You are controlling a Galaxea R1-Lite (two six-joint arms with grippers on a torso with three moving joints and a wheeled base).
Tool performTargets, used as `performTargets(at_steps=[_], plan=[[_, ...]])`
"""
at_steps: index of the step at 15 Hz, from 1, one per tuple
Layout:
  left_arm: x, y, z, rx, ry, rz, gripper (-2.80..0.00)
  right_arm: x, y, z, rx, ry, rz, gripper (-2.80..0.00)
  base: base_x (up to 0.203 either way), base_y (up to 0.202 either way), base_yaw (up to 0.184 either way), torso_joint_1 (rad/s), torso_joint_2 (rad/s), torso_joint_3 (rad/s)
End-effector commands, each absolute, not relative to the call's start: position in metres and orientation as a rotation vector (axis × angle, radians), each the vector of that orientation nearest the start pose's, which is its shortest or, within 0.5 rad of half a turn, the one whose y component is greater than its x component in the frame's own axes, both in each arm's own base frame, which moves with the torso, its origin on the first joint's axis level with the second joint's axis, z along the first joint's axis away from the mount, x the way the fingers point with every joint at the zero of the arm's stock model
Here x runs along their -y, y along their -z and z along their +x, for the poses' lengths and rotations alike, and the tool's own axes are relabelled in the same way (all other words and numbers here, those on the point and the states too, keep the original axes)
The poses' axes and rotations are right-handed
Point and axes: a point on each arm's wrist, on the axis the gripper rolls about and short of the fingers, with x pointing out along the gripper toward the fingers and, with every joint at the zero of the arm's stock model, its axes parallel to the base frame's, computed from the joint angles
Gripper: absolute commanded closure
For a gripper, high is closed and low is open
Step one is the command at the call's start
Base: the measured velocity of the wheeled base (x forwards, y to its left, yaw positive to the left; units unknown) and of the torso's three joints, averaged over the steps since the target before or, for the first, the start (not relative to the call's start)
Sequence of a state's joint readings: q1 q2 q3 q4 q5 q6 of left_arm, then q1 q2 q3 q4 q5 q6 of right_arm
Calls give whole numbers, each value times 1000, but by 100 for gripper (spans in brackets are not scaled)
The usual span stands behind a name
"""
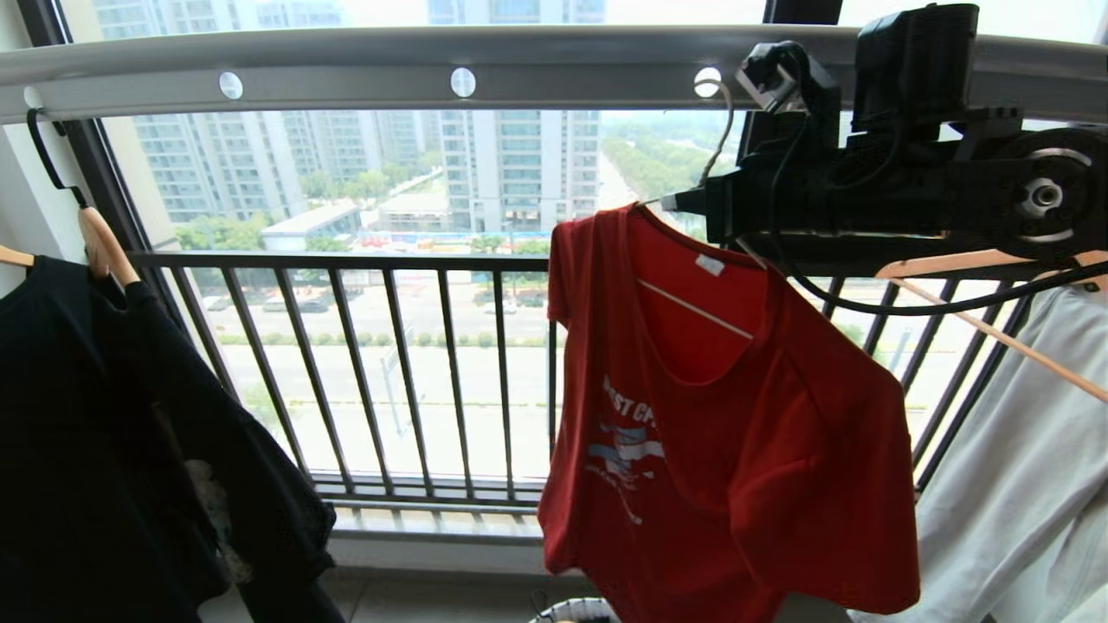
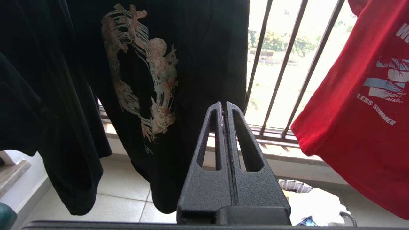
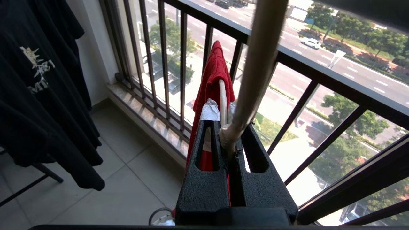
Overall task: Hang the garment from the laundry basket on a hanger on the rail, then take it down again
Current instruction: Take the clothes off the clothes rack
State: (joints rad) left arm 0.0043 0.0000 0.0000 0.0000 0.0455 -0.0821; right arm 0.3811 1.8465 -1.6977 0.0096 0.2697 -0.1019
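The red garment (image 1: 736,450) hangs on the thin white hanger (image 1: 692,309), whose hook goes up to a hole in the grey rail (image 1: 346,73). My right gripper (image 1: 671,203) reaches in from the right at the collar and is shut on the hanger's neck. In the right wrist view the right gripper (image 3: 225,118) pinches the hanger (image 3: 222,102) above the garment (image 3: 212,73). My left gripper (image 2: 223,107) is parked low, shut and empty, left of the garment (image 2: 361,127). The laundry basket (image 2: 295,186) stands on the floor below; only its rim (image 1: 576,610) shows in the head view.
A black shirt (image 1: 104,433) hangs on a wooden hanger at the left of the rail. A pale garment (image 1: 1021,484) hangs on a wooden hanger at the right, under my right arm. The dark barred window railing (image 1: 389,372) runs behind. White cloth (image 2: 316,204) lies in the basket.
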Motion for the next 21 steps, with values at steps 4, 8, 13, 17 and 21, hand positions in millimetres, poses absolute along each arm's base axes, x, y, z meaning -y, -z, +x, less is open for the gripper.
performTargets(at_steps=[4,8,13,17,21], plan=[[-1,-76,-23,1,-51,-83,0,-141,-336,319,-92,-654,-107,0,0,0,0,0,0,0],[-1,-76,-23,1,-51,-83,0,-140,-328,310,-126,-640,-111,0,0,0,0,0,0,0],[-1,-76,-23,1,-51,-83,0,-137,-332,302,-40,-592,-102,0,0,0,0,0,0,0],[-1,-76,-23,1,-51,-83,0,-135,-341,284,-15,-598,-100,0,0,0,0,0,0,0],[-1,-76,-23,1,-51,-83,0,-130,-352,269,20,-592,-96,0,0,0,0,0,0,0]])
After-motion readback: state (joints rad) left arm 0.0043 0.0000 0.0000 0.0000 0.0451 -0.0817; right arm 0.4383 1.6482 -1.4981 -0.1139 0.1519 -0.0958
